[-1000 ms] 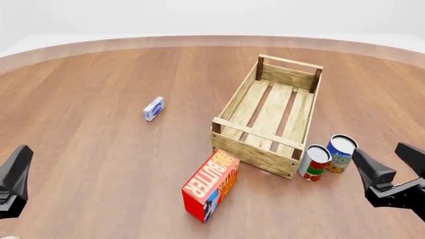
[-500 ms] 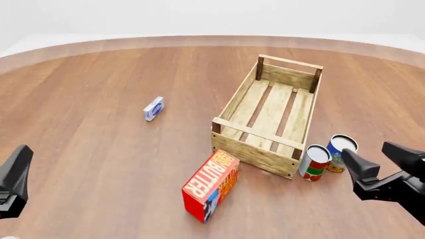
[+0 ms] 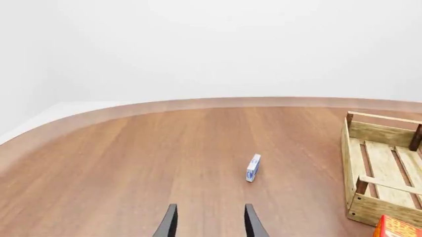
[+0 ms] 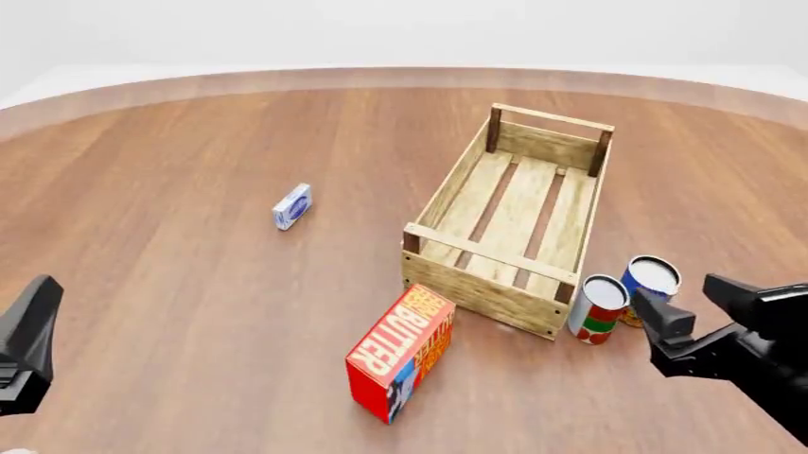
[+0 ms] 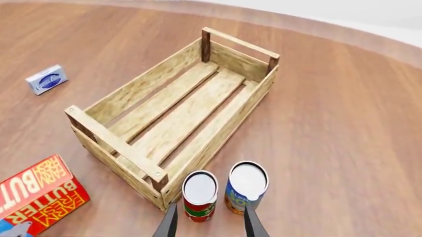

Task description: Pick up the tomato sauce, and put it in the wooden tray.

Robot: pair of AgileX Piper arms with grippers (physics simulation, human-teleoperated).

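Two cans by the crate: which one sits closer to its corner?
The tomato sauce, red, white and green, stands nearest the wooden tray corner. The blue-and-orange can stands beyond it, farther from the tray.

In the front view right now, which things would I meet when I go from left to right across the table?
Left gripper → small blue-and-white box → red butter box → light-wood slatted tray → red-white-green tomato sauce can → blue-and-orange can → right gripper.
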